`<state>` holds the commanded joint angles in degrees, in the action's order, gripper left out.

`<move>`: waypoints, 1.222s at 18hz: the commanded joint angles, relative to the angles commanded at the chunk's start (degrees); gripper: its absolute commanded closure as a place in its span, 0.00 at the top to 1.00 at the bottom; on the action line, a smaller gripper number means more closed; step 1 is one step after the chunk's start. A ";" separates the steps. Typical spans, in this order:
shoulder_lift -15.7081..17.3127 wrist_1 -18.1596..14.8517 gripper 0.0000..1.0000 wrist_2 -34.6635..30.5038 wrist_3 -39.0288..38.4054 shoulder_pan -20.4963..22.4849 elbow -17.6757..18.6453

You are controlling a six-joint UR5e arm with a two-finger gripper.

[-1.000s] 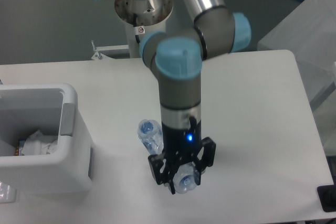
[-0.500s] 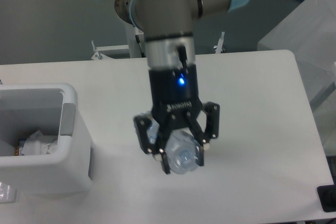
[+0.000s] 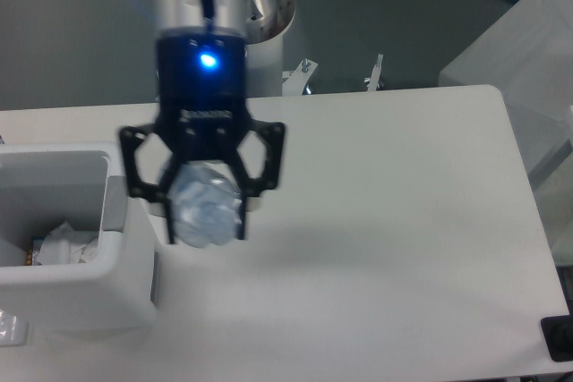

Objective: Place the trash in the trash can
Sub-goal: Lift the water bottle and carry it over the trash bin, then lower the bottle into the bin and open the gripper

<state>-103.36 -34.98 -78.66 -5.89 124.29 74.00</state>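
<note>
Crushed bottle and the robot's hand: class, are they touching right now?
Touching. The fixed camera shows the crushed bottle lifted clear of the table, clamped between the fingers of the hand.

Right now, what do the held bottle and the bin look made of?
Bottle: thin clear bluish plastic, crumpled and glossy, though blurred here. Bin: white moulded plastic by its thick rounded walls and smooth matte look, with a grey side panel.

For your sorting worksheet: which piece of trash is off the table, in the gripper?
The crushed clear plastic bottle, clamped in the gripper; the crumpled white trash lies inside the white bin.
</note>
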 joint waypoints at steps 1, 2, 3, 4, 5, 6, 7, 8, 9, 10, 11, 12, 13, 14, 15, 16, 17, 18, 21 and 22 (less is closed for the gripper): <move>-0.26 0.00 0.63 -0.09 0.00 -1.32 0.17; -0.44 0.00 0.63 0.00 0.00 -2.12 0.18; -0.61 0.00 0.64 0.09 0.09 -3.17 0.26; -1.22 0.00 0.64 0.09 0.09 -4.48 0.26; -1.49 0.00 0.64 0.09 0.00 -5.11 0.18; -1.58 0.00 0.64 0.17 0.00 -5.46 0.18; -1.67 -0.09 0.64 0.18 0.00 -6.16 0.18; -2.02 0.00 0.64 0.18 0.00 -6.60 0.18; -2.28 0.00 0.64 0.18 0.00 -6.87 0.26; -2.46 -0.09 0.64 0.18 -0.09 -7.48 0.26; -2.90 -0.09 0.64 0.09 -0.09 -7.92 0.44; -3.25 0.00 0.64 0.00 -0.09 -8.01 0.53; -3.60 -0.09 0.64 0.00 -0.09 -8.01 0.61; -3.95 -0.09 0.64 0.00 0.00 -8.36 0.62; -4.22 0.00 0.64 0.00 0.09 -8.54 0.62; -4.65 0.00 0.64 0.00 0.17 -8.63 0.53; -4.83 0.00 0.64 0.00 0.18 -8.63 0.53; -4.92 -0.09 0.64 0.00 0.18 -8.63 0.53; -5.18 -0.09 0.64 0.00 0.35 -9.07 1.14; -5.19 -0.09 0.67 0.00 0.44 -9.07 1.49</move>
<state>-108.54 -35.07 -78.66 -5.45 115.22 75.49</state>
